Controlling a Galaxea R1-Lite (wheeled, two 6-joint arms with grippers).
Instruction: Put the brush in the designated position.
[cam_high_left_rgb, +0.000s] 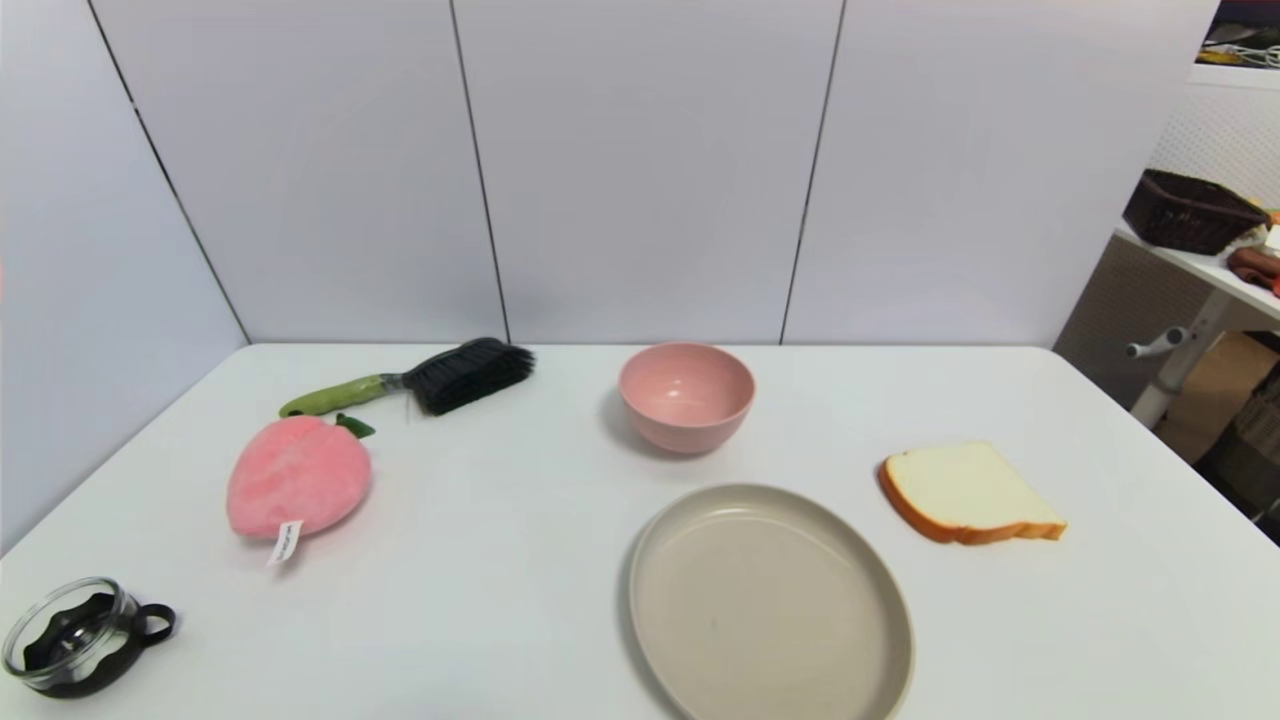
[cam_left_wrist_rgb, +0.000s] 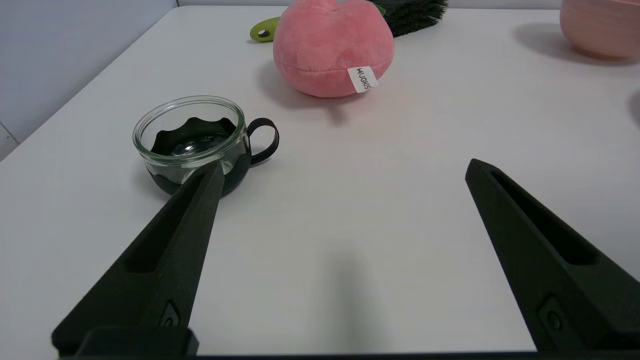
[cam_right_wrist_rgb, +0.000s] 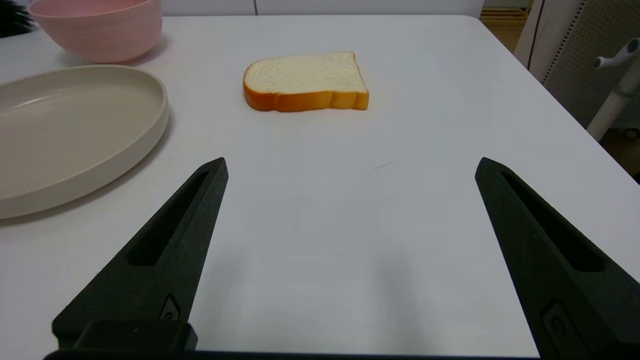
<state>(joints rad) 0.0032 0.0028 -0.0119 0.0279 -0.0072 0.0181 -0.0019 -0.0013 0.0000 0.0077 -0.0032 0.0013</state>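
While grey wall panels (cam_high_left_rgb: 640, 170) back the white desk (cam_high_left_rgb: 500, 560), brush (cam_high_left_rgb: 420, 382) at far left behind peach (cam_high_left_rgb: 298, 476), well ahead of left tool (cam_left_wrist_rgb: 342, 167), fingers spread apart, right tool (cam_right_wrist_rgb: 350, 165) likewise spread, near bread (cam_right_wrist_rgb: 305, 80).

The left gripper (cam_left_wrist_rgb: 342, 167) and right gripper (cam_right_wrist_rgb: 350, 165) both hover low, fingers (cam_left_wrist_rgb: 165, 260) spread wide apart, holding nothing between them.

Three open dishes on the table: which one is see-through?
The glass cup with the black base and loop handle, nearest the left pincer. The pink bowl and beige plate are opaque.
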